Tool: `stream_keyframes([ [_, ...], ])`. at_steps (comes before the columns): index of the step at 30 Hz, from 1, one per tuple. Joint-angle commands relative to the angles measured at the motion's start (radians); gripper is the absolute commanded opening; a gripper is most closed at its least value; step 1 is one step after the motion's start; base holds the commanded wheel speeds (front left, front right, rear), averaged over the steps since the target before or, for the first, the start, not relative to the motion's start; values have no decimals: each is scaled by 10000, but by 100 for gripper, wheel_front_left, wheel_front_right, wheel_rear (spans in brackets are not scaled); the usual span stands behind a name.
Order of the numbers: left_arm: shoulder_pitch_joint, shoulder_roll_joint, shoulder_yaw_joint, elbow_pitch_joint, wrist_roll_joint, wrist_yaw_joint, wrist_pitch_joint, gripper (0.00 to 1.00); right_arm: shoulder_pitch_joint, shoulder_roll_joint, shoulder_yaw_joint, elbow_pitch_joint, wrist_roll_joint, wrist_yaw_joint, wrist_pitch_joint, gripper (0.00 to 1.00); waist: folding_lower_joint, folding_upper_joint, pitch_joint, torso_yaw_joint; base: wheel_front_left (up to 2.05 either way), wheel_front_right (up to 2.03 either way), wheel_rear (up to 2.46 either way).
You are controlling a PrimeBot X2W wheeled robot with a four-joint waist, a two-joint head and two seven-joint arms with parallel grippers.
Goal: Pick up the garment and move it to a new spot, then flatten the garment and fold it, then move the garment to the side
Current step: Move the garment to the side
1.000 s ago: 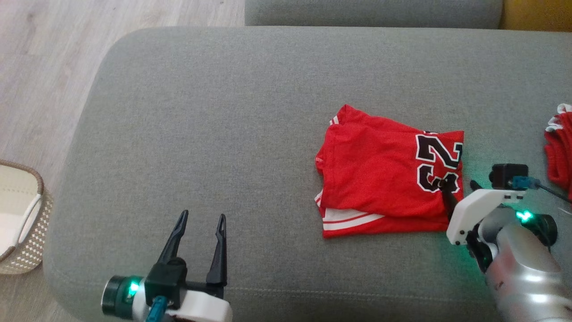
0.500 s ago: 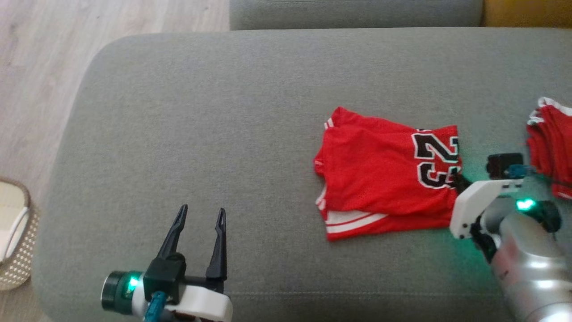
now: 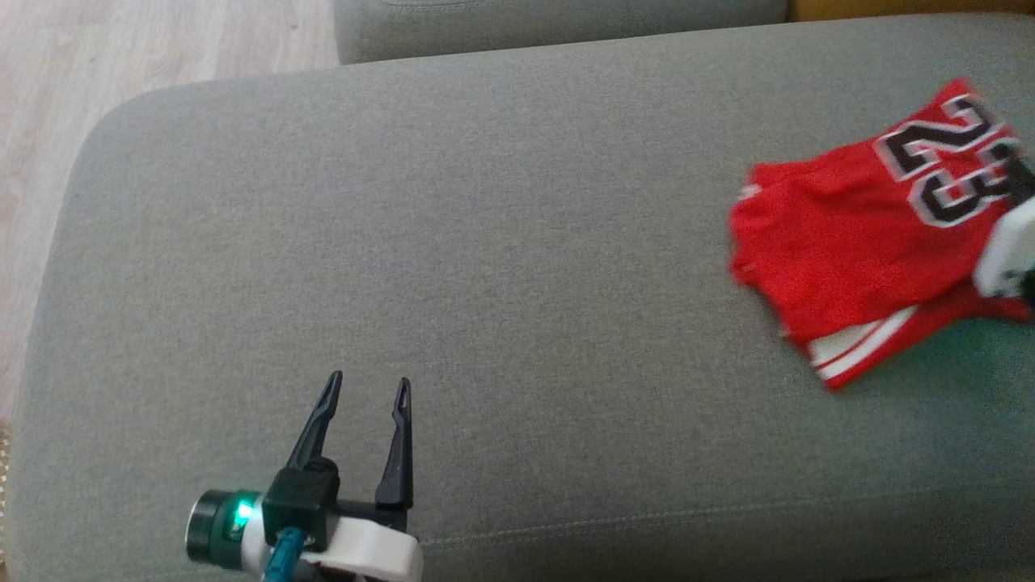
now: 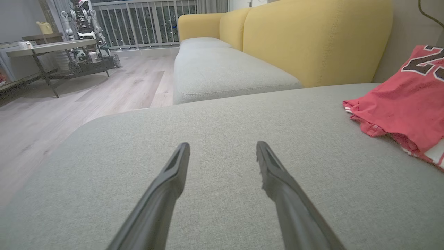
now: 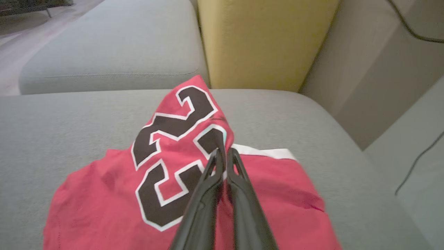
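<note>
The right tool (image 5: 224, 152) clamps the folded red number 23 jersey (image 3: 841, 242) at the right end of a grey sofa cushion (image 3: 485, 210); the left tool (image 3: 369, 381) hovers, fingers apart.

1. Grey sofa cushion (image 4: 208, 125) lies under and beyond the left fingers (image 4: 171, 177).
2. Yellow backrest (image 4: 312, 38) rises ahead, to their right.
3. Pale wooden floor (image 4: 104, 86) and a table (image 4: 52, 47) lie to their left.

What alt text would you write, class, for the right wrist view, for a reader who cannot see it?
The shut right tool pinches a red jersey at its black, white-edged number 23. The jersey lies on a grey sofa cushion, with a yellow backrest behind.
</note>
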Motion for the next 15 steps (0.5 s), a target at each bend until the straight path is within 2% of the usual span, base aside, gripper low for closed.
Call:
stream_keyframes([
  [1,-388,-67,261,-287,-70,23,-80,100,-369,-310,0,-428,-46,-6,47,0,0,0,14,-54,0,0,0],
  [6,-448,-68,175,-275,-86,50,-80,100,-393,-1024,-840,-842,-463,-6,500,0,0,0,66,-79,0,0,0],
  [10,-500,-69,154,-236,-112,10,-80,100,-32,-1191,-1705,-1035,-1123,-6,1008,1,0,0,77,-5,0,0,0],
  [11,-505,-69,153,-232,-114,6,-80,100,102,-1213,-1937,-1109,-1399,-6,1131,74,0,0,73,17,0,0,0],
  [12,-505,-69,156,-232,-118,7,-80,100,232,-1182,-2189,-1217,-1668,-6,1220,100,0,0,67,37,0,0,0],
  [15,-482,-69,180,-226,-144,18,-80,100,659,-725,-2724,-1753,-2392,-6,1130,100,0,0,0,82,0,0,0],
])
